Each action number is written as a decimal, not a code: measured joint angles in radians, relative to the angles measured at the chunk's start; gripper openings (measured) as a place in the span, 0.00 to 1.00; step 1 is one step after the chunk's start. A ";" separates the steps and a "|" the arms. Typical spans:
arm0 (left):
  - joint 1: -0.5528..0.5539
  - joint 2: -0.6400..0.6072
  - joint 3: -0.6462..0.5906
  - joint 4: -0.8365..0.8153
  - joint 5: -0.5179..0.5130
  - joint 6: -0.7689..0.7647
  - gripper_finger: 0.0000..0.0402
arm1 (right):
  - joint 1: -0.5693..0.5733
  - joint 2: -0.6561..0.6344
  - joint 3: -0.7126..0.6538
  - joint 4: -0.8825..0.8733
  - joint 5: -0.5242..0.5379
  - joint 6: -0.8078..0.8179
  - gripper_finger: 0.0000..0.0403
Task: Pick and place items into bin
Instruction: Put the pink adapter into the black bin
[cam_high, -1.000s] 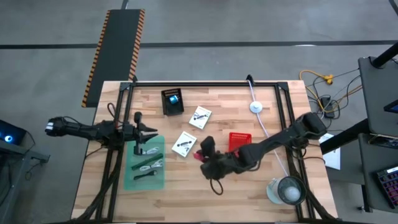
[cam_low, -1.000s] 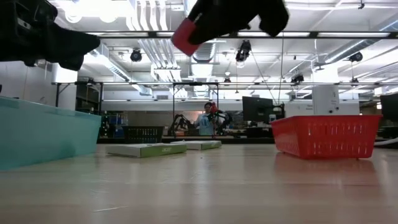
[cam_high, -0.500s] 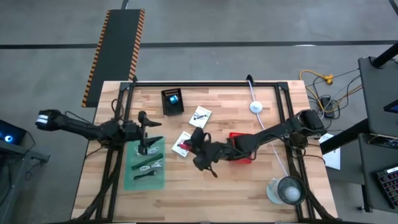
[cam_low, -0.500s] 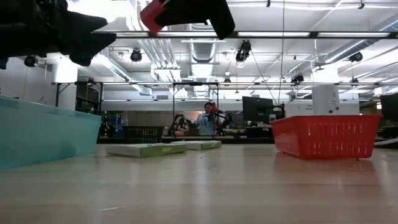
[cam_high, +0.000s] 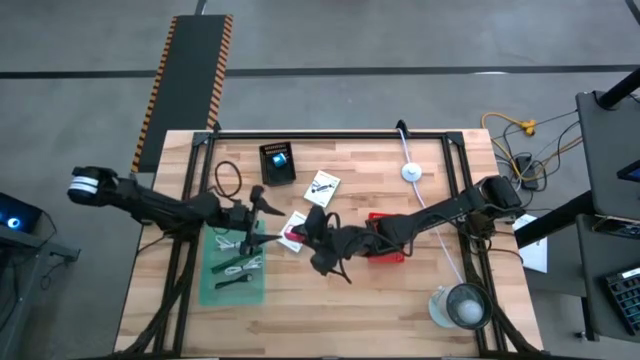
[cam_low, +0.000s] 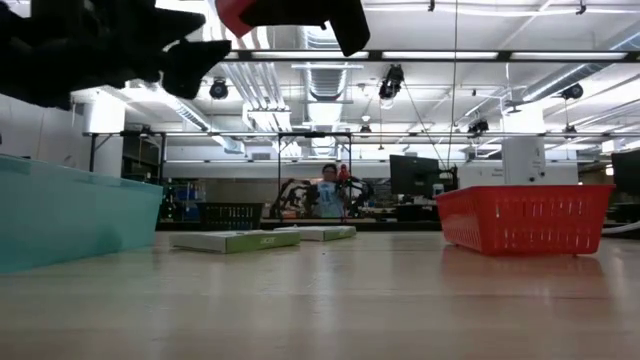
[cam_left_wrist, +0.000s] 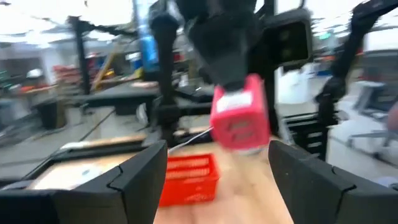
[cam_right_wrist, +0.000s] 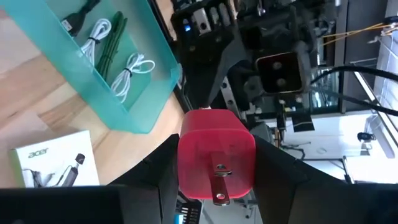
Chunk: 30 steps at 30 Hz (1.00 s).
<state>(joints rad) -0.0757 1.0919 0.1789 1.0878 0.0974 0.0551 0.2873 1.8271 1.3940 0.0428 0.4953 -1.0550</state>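
My right gripper (cam_high: 297, 236) is shut on a red cube (cam_right_wrist: 216, 163) with two metal prongs on one face, held high over the table's middle. It also shows at the top of the low view, as the red cube (cam_low: 234, 12). My left gripper (cam_high: 267, 217) stands open just left of the cube, pointing at it; its fingers (cam_left_wrist: 144, 175) stand apart from the cube (cam_left_wrist: 240, 118). The teal bin (cam_high: 232, 268) holds white and black cables and a bundled green cable (cam_right_wrist: 111, 46). Two white packets (cam_high: 322, 186) (cam_high: 293, 224) lie flat on the table. A blue object (cam_high: 279, 158) rests in a black basket. My right gripper pinches the red cube by two opposite sides (cam_right_wrist: 185, 163) between its two fingers. The fingers reach in from the table's right, slanting a little downward. The cube is lifted clear of the table.
A red basket (cam_high: 386, 232) stands under the right arm, right of the table's middle. A large round clear container (cam_high: 462, 305) sits at the near right corner. A white cable with a round disc (cam_high: 411, 171) runs along the far right. A person stands in the room beyond the table (cam_low: 326, 192).
My left gripper has risen out of the bin, turned a little, moved toward the table's right and opened. My right gripper has carried the red cube toward the table's left and a little up, rolling its wrist, then has nearly kept still.
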 joint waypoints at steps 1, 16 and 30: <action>0.001 0.026 0.014 0.017 0.013 0.000 0.65 | 0.001 0.000 0.000 -0.001 0.000 0.000 0.35; 0.014 0.190 0.095 0.103 0.164 -0.012 0.65 | 0.005 -0.005 -0.002 -0.010 -0.018 -0.017 0.35; 0.046 0.179 0.088 0.031 0.255 -0.025 0.65 | 0.001 -0.008 -0.003 -0.094 0.005 -0.045 0.35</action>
<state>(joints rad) -0.0300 1.2705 0.2665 1.1187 0.3524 0.0300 0.2878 1.8194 1.3907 -0.0511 0.5002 -1.1001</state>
